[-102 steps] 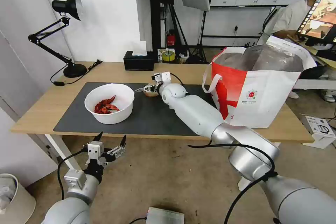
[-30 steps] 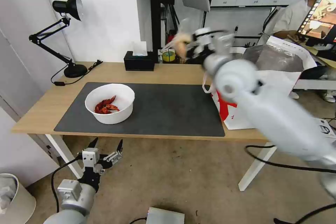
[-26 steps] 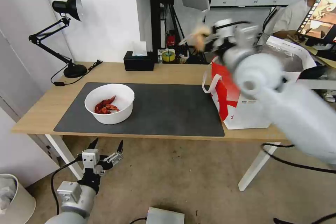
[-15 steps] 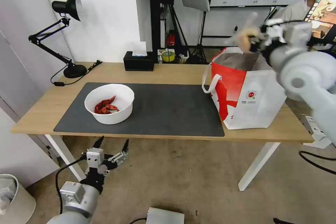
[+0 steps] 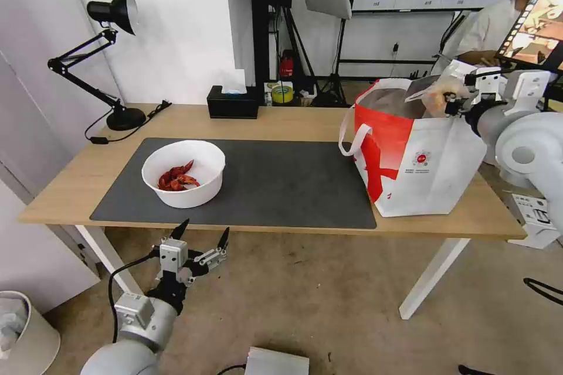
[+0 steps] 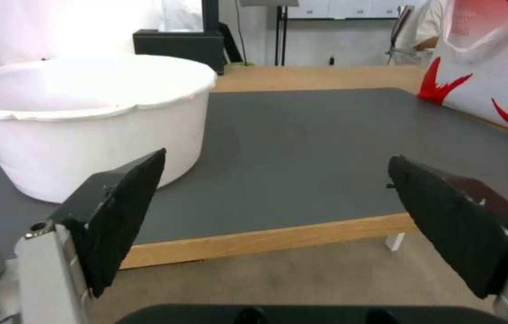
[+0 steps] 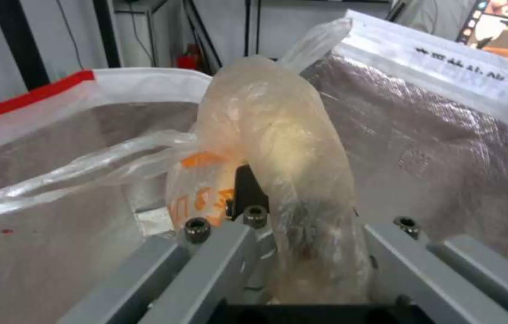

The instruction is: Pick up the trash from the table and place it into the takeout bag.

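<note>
Head camera high; wrist cameras close, forward-facing.

We see the takeout bag (image 5: 419, 158), a boxy red-and-white tote with white strap handles, a small round red logo and silver foil lining, standing upright and open at the right end of the table (image 5: 281, 120). Our tan bag-wrapped lump (image 5: 438, 96), in thin clear plastic, is held over the bag's open mouth. Well left of the bag, the white round bowl (image 5: 184, 173) with red crayfish shells (image 5: 176, 177) sits on the table's dark grey mat.
</note>
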